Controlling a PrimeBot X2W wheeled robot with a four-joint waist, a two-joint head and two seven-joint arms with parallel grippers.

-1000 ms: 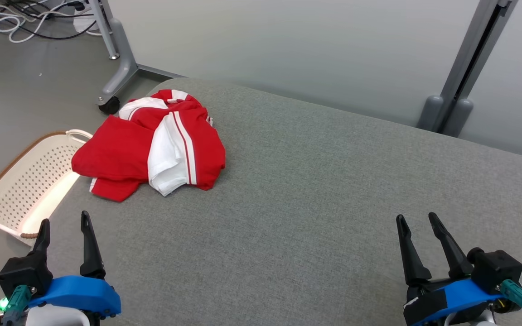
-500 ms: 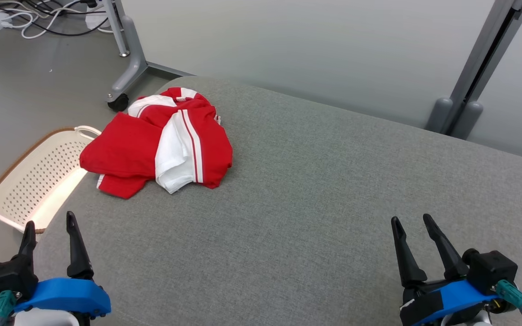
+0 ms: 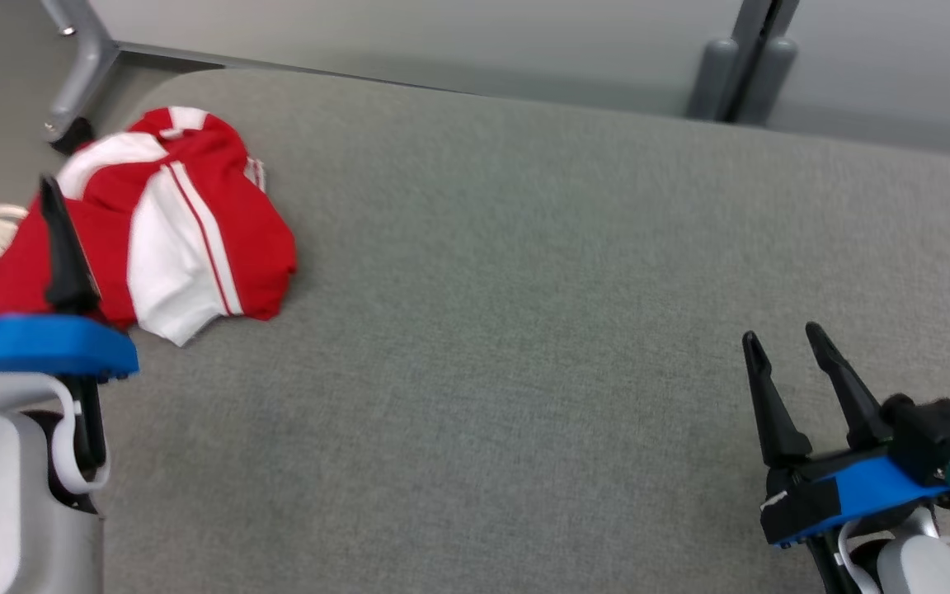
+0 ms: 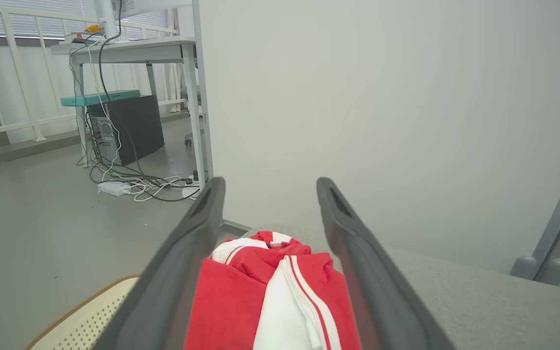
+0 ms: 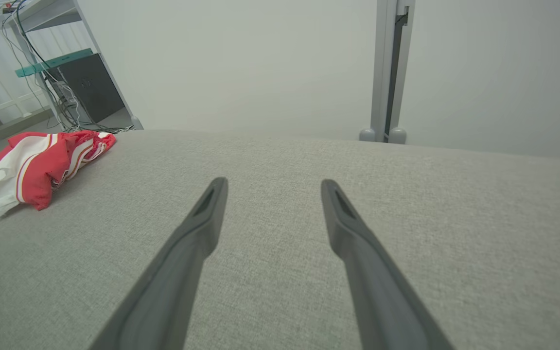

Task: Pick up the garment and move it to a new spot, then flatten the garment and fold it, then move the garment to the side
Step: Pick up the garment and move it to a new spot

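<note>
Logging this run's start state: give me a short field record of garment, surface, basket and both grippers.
garment: red and white, crumpled, far left corner of surface
surface: grey fabric top
basket: pale, perforated, beside the surface's left edge
left gripper: open, near the garment, holding nothing
right gripper: open, above the surface, apart from garment
stage: garment not yet picked up

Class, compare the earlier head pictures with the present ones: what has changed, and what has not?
The head camera has swung, shifting the whole scene. The left gripper has advanced toward the garment, open, framing it, holding nothing. Unchanged: the garment's crumpled heap on the grey surface; the right gripper open, low.
</note>
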